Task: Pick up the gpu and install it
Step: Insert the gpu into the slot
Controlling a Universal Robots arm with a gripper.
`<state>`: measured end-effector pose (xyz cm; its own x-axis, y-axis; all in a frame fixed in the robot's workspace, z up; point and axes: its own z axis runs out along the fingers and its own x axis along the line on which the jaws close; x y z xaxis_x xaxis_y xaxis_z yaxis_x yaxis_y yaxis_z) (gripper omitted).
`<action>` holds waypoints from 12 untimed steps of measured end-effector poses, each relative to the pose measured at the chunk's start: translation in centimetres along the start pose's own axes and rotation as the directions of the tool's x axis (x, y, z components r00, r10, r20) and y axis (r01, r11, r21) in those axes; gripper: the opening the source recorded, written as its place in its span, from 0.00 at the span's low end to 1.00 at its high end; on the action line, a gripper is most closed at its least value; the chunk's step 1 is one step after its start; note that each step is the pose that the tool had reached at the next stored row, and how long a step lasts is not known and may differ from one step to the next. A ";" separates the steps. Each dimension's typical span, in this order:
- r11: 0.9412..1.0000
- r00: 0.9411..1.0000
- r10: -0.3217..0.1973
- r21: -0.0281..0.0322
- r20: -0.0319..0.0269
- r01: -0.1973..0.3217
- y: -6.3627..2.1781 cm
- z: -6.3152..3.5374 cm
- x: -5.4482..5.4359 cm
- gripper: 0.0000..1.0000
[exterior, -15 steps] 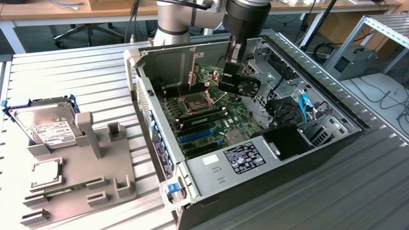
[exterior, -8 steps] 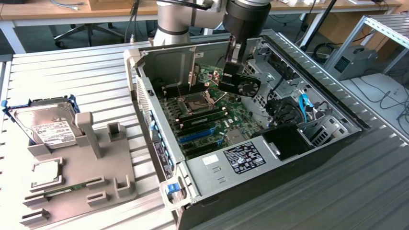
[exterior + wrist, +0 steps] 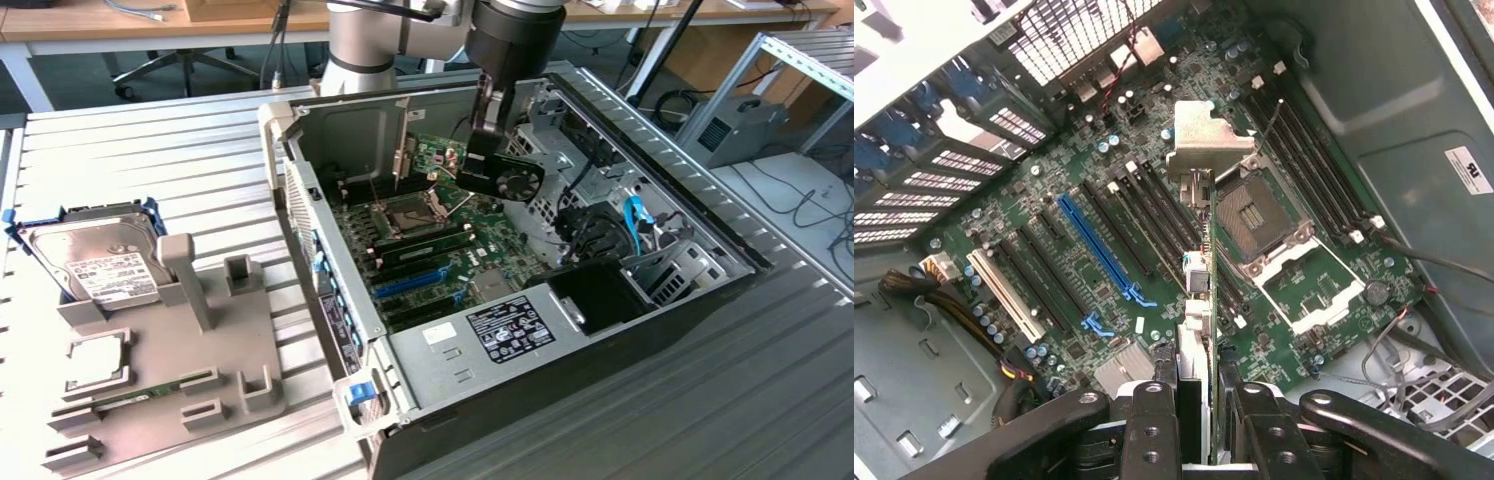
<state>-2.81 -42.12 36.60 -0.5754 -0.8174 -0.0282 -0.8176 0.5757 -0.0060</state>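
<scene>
My jaws are clamped shut on the gpu (image 3: 435, 156), holding it above the motherboard (image 3: 434, 255) inside the open case (image 3: 304, 170).
The exterior view shows the card's black round fan (image 3: 515, 181) and my arm (image 3: 514, 40) dropping straight down into the case, gripper (image 3: 487, 150) pointing down. The wrist view shows the card edge-on and upright between my fingers (image 3: 1154, 430), silver bracket (image 3: 1199, 150) farthest out, over the black slots between the blue slot (image 3: 1094, 250) and the CPU socket (image 3: 1264, 215).
</scene>
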 end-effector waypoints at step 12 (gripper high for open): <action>1.000 1.000 -0.008 0.000 0.000 0.008 0.00 0.00 0.0 0.26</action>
<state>-2.80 -42.12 36.60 -0.5685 -0.8222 -0.0283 -0.8224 0.5689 -0.0060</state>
